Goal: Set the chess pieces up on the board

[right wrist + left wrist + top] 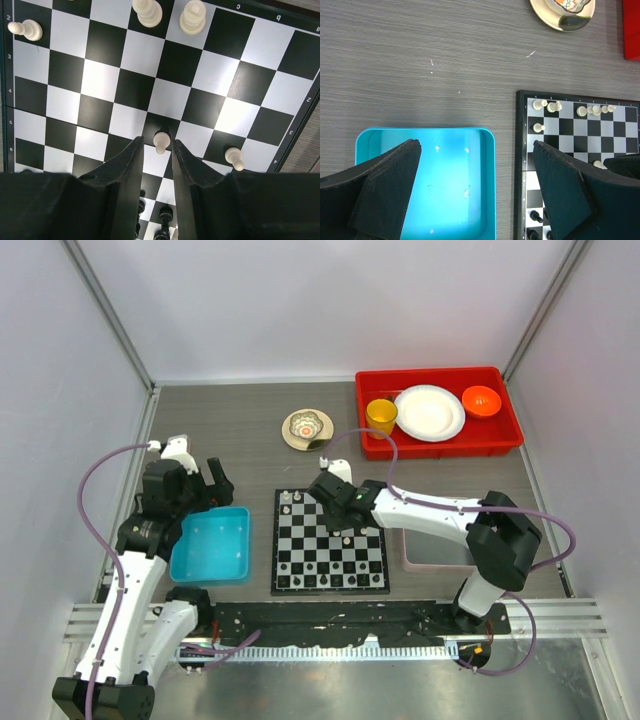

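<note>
The left gripper (477, 146) is held wide open above the blue bin (425, 131), at 9 o'clock of the board (170, 95). The right gripper (158, 143) is narrowed around a pawn (161, 141) near the board's centre; a grip cannot be confirmed. More pieces (546, 105) are lined along the 12 o'clock edge.

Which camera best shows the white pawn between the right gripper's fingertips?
Right wrist: the pawn sits close and sharp between the right gripper's fingertips. Top external and left wrist show only tiny pale pieces beside the arm, too small to tell apart.
</note>
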Available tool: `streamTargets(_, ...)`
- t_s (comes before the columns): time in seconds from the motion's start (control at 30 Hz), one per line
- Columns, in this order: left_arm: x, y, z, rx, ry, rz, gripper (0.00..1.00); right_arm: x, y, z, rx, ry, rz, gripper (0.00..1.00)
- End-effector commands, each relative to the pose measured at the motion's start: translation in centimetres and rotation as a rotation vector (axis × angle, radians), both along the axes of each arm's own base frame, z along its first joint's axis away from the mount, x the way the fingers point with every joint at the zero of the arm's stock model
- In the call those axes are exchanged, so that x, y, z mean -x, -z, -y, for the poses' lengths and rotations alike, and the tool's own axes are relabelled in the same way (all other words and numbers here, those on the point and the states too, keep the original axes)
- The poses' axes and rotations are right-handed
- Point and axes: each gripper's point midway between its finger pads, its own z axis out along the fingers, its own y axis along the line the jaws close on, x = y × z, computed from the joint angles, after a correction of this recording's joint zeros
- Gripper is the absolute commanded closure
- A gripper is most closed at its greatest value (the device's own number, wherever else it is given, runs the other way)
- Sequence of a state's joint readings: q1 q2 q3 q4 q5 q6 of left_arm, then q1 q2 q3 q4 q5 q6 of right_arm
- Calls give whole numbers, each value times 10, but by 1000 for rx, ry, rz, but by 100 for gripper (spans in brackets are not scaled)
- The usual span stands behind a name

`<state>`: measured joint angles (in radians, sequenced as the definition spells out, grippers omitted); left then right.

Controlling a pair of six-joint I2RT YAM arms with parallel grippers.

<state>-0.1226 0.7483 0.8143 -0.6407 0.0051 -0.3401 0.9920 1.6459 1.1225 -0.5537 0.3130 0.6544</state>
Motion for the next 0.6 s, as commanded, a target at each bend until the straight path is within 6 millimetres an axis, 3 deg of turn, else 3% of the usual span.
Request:
streamTargets(0.0,-3,-5,3,8,16,28,0,-2,3,-5,-25,15,-2,65)
streamTargets(0.57,-3,-5,4,10,17,31,0,4,17,1,2,17,-35,66)
